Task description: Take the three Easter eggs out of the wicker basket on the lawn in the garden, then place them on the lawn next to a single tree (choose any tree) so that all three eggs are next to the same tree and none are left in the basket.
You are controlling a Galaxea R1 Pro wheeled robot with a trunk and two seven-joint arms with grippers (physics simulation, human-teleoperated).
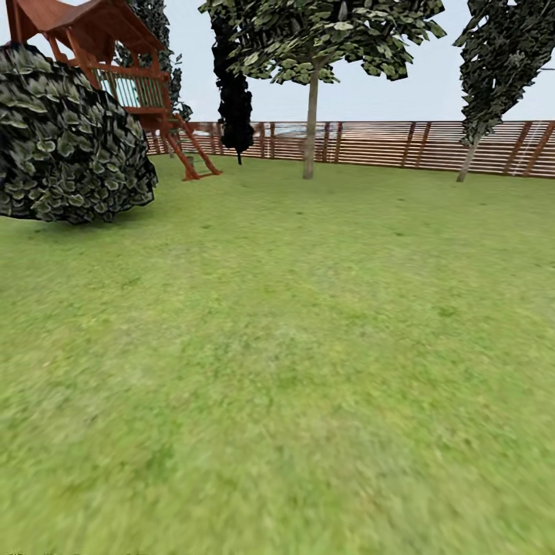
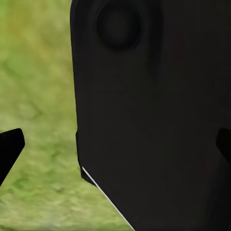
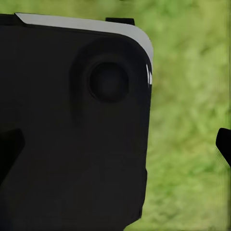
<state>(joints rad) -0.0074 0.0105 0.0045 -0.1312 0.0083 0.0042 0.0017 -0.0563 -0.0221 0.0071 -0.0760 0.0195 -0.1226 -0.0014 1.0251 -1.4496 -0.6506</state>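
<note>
A: Left to right, what is there?

B: From the head view, a round dark-leaved bush point(image 1: 69, 139) at the far left, with a red-brown wooden play tower point(image 1: 116, 62) behind it. Then a thin, nearly black tree point(image 1: 233, 100), then the tree point(image 1: 311, 123) with the pale straight trunk, and another pale-trunked one point(image 1: 470, 154) at the right, leaning. The slatted fence point(image 1: 385, 144) closes the garden behind them. The lawn point(image 1: 277, 370) fills the foreground.

A: The eggs and the basket?

B: I can place neither from these pictures. The grass ahead carries nothing.

A: And the pincers?

B: The left pincer point(image 2: 115, 144) shows two dark fingertips point(image 2: 9, 147) at opposite edges of its wrist view, so it looks wide, with nothing between but a dark body panel point(image 2: 154, 120) of the robot behind. The right pincer point(image 3: 115, 144) looks the same: tips far apart, gripping nothing, a dark panel point(image 3: 72, 130) and grass beyond.

A: How will the eggs handle?

B: Judging from the task alone: small, light, hard and smooth, so likely to slip or roll. I would take each across its middle, fingers on either side of the widest part, and set it down gently so it stays near the trunk. The woven basket is probably light and may shift when reached into.
</note>
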